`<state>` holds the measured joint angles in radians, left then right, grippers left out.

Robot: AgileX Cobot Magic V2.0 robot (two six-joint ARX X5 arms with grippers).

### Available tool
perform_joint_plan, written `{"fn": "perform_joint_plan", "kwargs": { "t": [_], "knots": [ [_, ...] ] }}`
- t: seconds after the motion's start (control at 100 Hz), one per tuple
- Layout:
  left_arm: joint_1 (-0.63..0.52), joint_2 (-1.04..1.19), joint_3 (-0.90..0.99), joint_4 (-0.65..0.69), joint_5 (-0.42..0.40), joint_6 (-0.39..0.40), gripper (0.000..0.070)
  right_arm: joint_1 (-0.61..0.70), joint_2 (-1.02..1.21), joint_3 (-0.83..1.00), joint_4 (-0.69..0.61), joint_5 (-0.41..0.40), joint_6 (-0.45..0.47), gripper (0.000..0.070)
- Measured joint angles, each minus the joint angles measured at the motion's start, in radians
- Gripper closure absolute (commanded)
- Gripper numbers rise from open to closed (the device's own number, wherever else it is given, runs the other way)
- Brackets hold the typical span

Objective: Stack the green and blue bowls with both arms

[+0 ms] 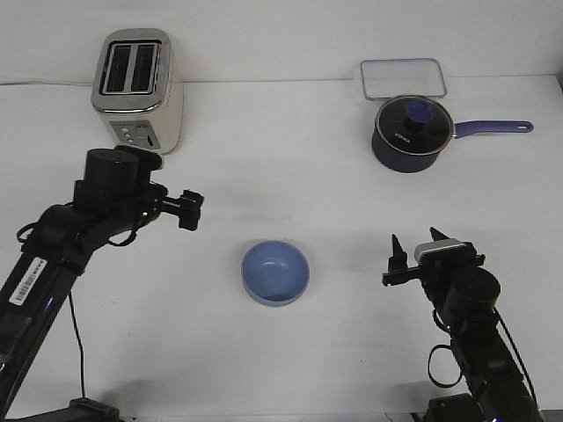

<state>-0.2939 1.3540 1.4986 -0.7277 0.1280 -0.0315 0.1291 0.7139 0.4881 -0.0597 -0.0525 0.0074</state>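
Left arm (62, 237): rising from the near left edge, elbow bent, wrist turned to point rightward across the table.
Left gripper (192, 209): held above the table, left of and slightly beyond the bowl, well apart from it; fingers wide open with nothing between them.
Right arm (479, 343): coming up from the near right corner, wrist turned to point leftward.
Right gripper (398, 262): well above the table, right of the bowl and apart from it; two pointed fingers standing with a small gap, parted, holding nothing.
Blue bowl (275, 272): upright on the white table (290, 369), near the centre, between the two grippers, touched by neither; pale periwinkle, smooth, matte, round, open side up, hollow bare.
Green bowl: not made out anywhere in this view.
Saucepan (410, 132): far right, dark navy, lidded, purple handle pointing right.
Clear container (402, 77): just beyond the saucepan.
Toaster (139, 88): far left, silver, two slots.
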Motion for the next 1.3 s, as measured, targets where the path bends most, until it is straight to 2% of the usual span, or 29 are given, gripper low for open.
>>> {"fn": "perform_joint_plan", "kwargs": {
  "t": [0.27, 0.57, 0.88, 1.17, 1.21, 1.25, 1.28, 1.3],
  "knots": [
    [0.135, -0.173, -0.282, 0.223, -0.006, 0.000, 0.0109, 0.000, 0.000, 0.000, 0.000, 0.000, 0.000, 0.0179],
    [0.158, -0.478, -0.681, 0.529, -0.006, -0.009, 0.0109, 0.000, 0.000, 0.000, 0.000, 0.000, 0.000, 0.0179],
    [0.158, -0.750, -0.973, 0.618, -0.007, -0.066, 0.0108, 0.000, 0.000, 0.000, 0.000, 0.000, 0.000, 0.0178],
    [0.153, -0.892, -0.999, 0.637, -0.017, -0.091, 0.0117, 0.000, 0.000, 0.000, 0.000, 0.000, 0.000, 0.0182],
    [0.153, -0.902, -0.999, 0.637, -0.017, -0.091, 0.0121, 0.000, 0.000, 0.000, 0.000, 0.000, 0.000, 0.0211],
    [0.153, -0.908, -0.999, 0.637, -0.017, -0.091, 0.0138, 0.000, 0.000, 0.000, 0.000, 0.000, 0.000, 0.0273],
    [0.153, -0.912, -0.999, 0.637, -0.017, -0.091, 0.0169, 0.000, 0.000, 0.000, 0.000, 0.000, 0.000, 0.0331],
    [0.153, -0.913, -0.999, 0.637, -0.017, -0.090, 0.0218, 0.000, 0.000, 0.000, 0.000, 0.000, 0.000, 0.0375]
  ]
}}
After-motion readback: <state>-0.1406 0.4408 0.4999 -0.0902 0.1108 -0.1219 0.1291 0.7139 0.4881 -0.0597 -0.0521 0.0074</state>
